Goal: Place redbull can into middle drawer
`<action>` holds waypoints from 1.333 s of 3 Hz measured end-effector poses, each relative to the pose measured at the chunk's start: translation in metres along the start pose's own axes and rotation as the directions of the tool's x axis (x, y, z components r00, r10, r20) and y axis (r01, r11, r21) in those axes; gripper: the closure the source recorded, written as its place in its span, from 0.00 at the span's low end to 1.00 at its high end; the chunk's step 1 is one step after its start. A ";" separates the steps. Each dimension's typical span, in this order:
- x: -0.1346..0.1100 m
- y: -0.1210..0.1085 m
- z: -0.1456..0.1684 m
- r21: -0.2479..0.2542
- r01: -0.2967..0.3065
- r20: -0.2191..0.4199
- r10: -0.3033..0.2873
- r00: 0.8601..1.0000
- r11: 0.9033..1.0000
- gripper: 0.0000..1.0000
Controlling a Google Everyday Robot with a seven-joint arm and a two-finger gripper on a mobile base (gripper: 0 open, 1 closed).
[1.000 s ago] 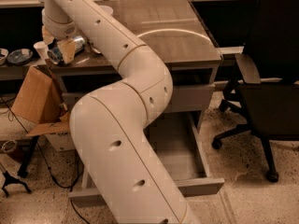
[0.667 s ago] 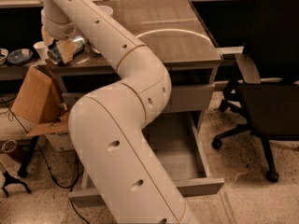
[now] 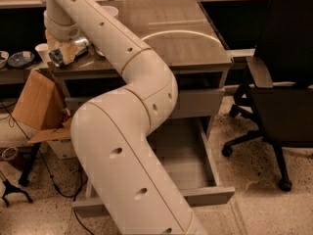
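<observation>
The redbull can [image 3: 78,46], silver and blue, lies on its side at the left edge of the desk top [image 3: 181,38]. My gripper [image 3: 65,53] is down at the can and covers its middle; the can's ends stick out on both sides. The middle drawer [image 3: 188,160] is pulled far out below the desk, and its flat grey tray shows to the right of my arm. Its front panel [image 3: 208,197] is near the floor at the bottom. My big white arm [image 3: 122,146] hides the drawer's left half.
The closed grey drawer front [image 3: 195,103] sits directly above the open drawer. A black office chair [image 3: 283,92] stands at the right. A cardboard box [image 3: 36,104] leans at the left. A white cup [image 3: 42,51] and bowls [image 3: 19,58] stand on a side table at the far left.
</observation>
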State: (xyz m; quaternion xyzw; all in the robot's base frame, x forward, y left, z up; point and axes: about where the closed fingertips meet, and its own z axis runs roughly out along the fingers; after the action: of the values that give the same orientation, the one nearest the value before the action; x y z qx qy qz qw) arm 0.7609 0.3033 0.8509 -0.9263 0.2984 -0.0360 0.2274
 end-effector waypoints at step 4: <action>0.017 -0.002 -0.038 0.094 -0.016 0.015 0.015 1.000 0.995 1.00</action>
State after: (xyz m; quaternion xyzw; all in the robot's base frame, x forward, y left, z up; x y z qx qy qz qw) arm 0.7682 0.2803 0.8845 -0.9124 0.3020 -0.0416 0.2731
